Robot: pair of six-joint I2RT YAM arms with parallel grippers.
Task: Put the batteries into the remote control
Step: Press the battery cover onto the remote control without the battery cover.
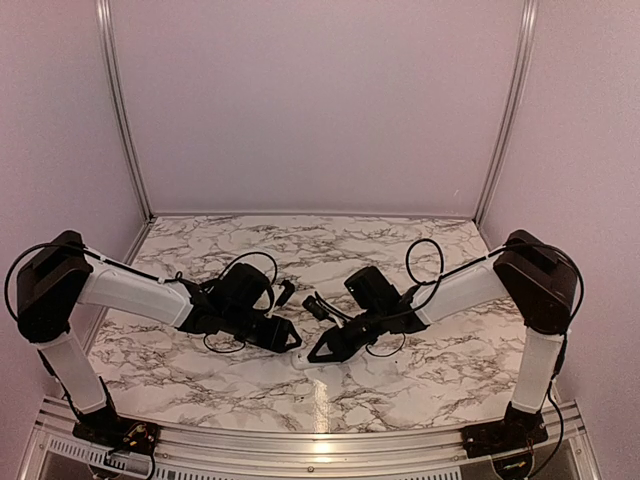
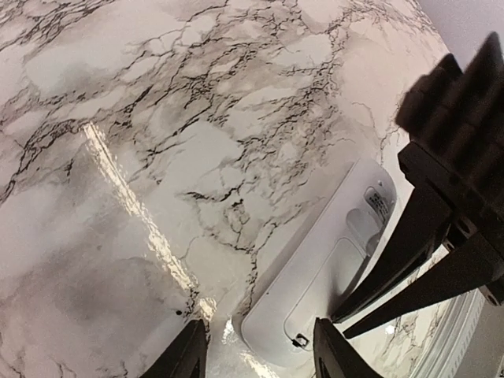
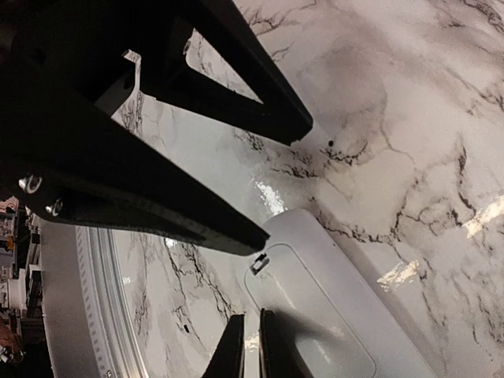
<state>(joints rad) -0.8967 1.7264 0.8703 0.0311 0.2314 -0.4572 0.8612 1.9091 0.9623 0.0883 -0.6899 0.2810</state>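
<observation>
**Left hand [image 2: 258, 339] open, right hand [image 3: 250, 335] nearly closed, both empty**

On the marble worktop [image 2: 157, 118] the remote control [image 2: 315, 268] is laid face down at both sets of fingertips. Its back cover [image 3: 311, 315] appears still fitted, and no batteries can be seen; opening and loading are judged still to be done.

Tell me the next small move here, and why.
Probably move the open left gripper to the latch end of the battery cover to open it, while the right gripper stays still and steadies the remote control. The remote lies back-up with its cover on, and the right gripper's closed tips sit at the cover's edge.
</observation>
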